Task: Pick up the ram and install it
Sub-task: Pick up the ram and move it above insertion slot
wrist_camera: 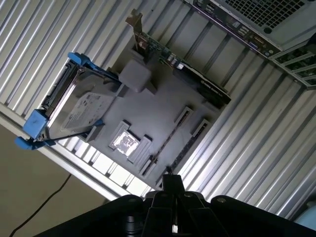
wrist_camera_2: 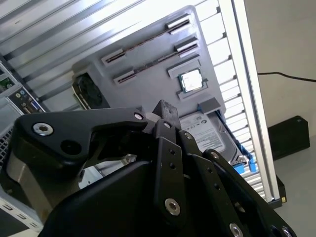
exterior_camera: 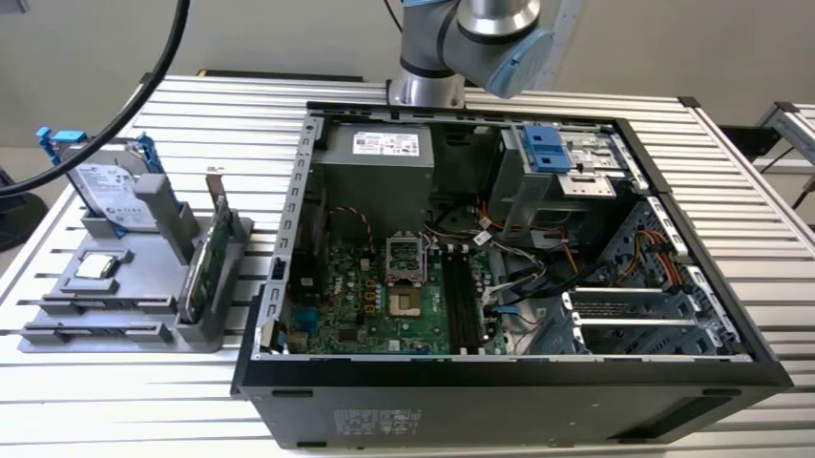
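You see ram [wrist_camera_2: 146, 41]: thin dark stick, standing on long edge in gray holder [wrist_camera_2: 143, 85], ends seated in end clips, on slatted table beside case.

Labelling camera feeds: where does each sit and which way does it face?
Exterior view: off the arm, above, facing down into the open computer case; the arm shows.
First wrist view: on the arm, facing down at the grey holder; the gripper shows.
Second wrist view: likewise, behind the gripper.
All share the holder; both wrist views, the ram.
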### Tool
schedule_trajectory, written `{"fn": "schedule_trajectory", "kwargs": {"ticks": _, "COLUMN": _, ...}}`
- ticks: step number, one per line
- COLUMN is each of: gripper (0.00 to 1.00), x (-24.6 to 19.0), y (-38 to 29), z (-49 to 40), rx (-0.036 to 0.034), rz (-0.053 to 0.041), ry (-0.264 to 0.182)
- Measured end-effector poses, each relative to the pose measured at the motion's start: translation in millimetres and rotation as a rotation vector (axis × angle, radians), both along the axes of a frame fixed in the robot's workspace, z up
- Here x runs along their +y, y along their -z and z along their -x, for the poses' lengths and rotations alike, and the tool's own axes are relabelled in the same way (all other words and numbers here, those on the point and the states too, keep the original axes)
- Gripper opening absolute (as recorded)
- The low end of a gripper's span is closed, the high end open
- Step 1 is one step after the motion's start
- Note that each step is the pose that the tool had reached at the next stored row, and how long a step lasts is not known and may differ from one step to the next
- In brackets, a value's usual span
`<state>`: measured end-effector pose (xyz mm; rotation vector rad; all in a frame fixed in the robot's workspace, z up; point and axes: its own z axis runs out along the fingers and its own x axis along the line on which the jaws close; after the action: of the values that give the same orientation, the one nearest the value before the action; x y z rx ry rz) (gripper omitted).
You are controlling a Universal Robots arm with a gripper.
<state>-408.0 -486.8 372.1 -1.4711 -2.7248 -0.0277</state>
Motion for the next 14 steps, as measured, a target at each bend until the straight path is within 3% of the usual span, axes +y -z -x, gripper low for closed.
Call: {"fn": "schedule_trajectory", "kwargs": {"ticks": 14, "gripper": 0.00, "x": 0.0, "y": 0.4, "z": 0.0, "rx": 0.0002, "rz": 0.0001, "ry": 0.058}}
